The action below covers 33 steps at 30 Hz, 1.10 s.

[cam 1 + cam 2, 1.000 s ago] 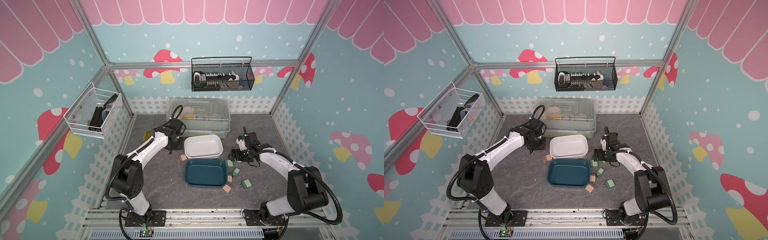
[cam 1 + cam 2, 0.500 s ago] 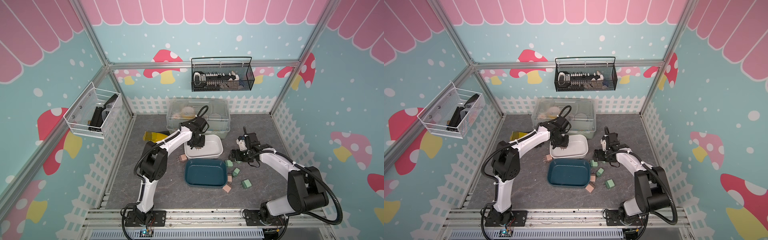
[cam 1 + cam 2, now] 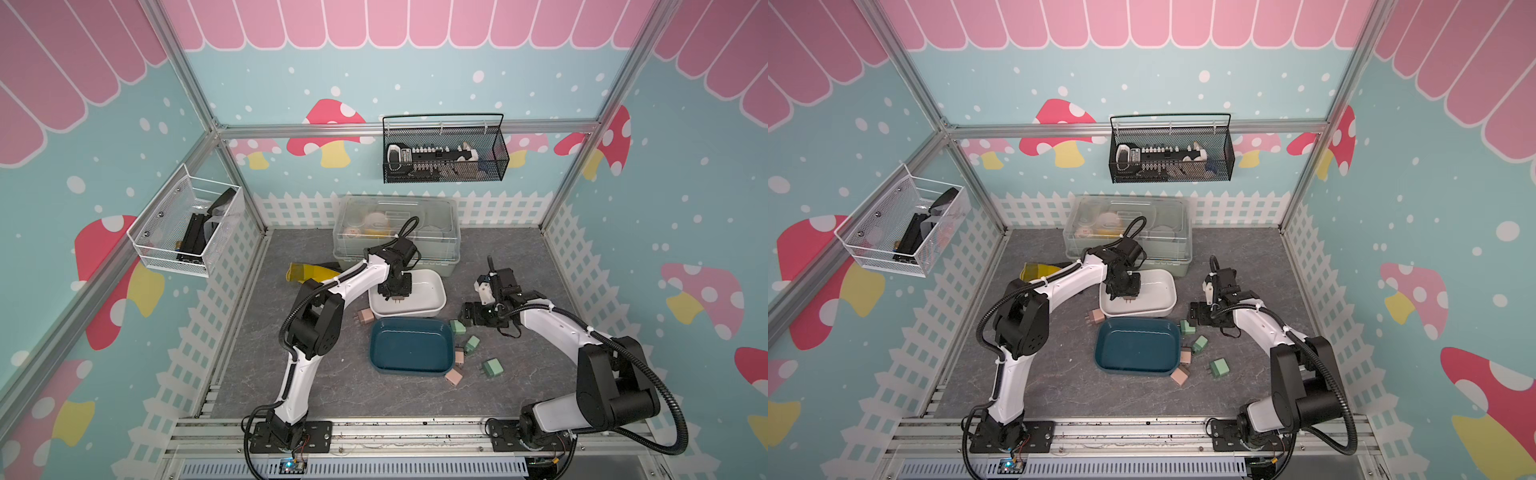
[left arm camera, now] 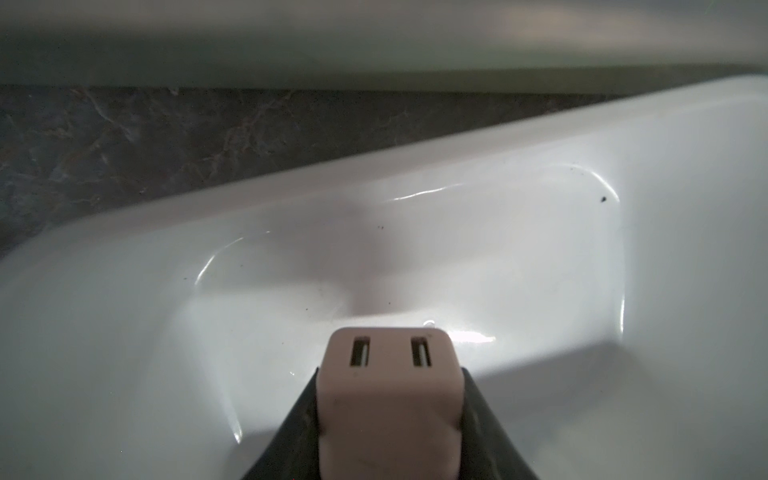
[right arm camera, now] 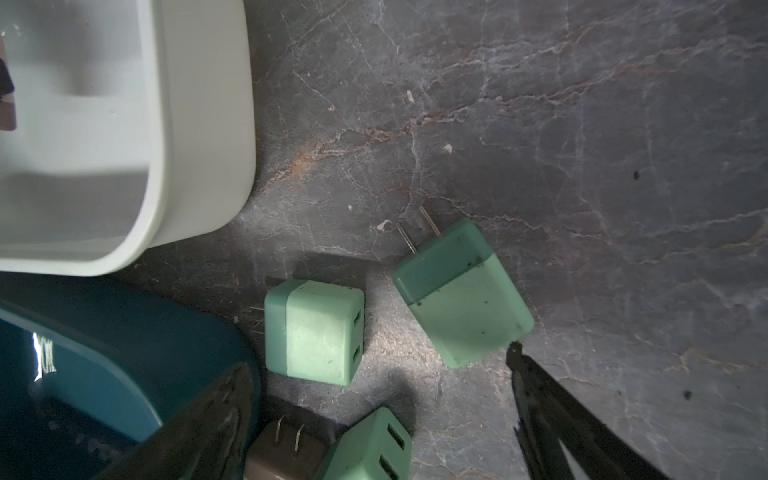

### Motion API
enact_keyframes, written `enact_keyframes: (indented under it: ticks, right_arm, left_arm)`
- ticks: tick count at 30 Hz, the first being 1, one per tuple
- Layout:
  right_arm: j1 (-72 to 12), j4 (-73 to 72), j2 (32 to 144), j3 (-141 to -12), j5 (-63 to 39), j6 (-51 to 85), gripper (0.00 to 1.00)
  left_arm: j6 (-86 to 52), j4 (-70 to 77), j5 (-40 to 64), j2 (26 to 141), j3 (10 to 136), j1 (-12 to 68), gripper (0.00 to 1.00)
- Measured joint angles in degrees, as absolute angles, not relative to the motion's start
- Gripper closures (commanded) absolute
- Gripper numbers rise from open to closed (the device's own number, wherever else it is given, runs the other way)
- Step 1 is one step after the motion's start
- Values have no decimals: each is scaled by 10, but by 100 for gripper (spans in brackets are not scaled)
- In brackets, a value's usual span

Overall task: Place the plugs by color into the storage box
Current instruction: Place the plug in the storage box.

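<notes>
My left gripper [image 3: 395, 291] is shut on a pinkish-tan plug [image 4: 388, 395], which it holds over the left end of the white storage box [image 3: 434, 291]; the prongs [image 3: 397, 302] stick out toward the front. The dark teal storage box [image 3: 409, 347] sits just in front, with nothing in it. My right gripper [image 5: 379, 357] hangs open low over green plugs [image 5: 316, 332] [image 5: 461, 291] at the teal box's right side. More plugs lie there: green [image 3: 472, 344] [image 3: 492, 368] and tan [image 3: 459, 356] [image 3: 454, 377]. One tan plug [image 3: 365, 318] lies left of the boxes.
A large clear-lidded container [image 3: 397, 232] stands behind the white box, close to my left wrist. A yellow object [image 3: 309, 272] lies at the back left. Wire baskets hang on the left wall [image 3: 187, 226] and the back wall [image 3: 444, 153].
My left arm has swung right with the tan plug, from beside the white box's left end to over its inside. The right arm has not moved.
</notes>
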State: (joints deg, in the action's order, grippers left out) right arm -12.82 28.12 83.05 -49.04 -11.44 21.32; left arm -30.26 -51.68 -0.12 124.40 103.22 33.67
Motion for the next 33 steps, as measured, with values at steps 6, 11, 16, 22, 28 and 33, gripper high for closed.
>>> enact_keyframes:
  ticks: [6,11,16,22,28,33]
  right_arm:
    - [-128,280,830,-490,-114,216,5]
    - [-128,279,830,-490,-115,220,5]
    - [-128,277,830,-486,-116,222,5]
    - [-129,276,829,-478,-116,223,5]
    - [-129,276,821,-477,-116,224,5]
    - [-129,273,819,-474,-116,227,5]
  left_arm:
    - [-305,-492,-4,1218,984,336,63]
    - [-312,-486,-11,1183,939,335,63]
    - [-317,-462,-15,1157,905,336,56]
    - [-326,-439,-15,1157,877,341,51]
    - [-327,-430,-25,1156,874,344,35]
    - [-325,-427,-34,1147,867,345,32]
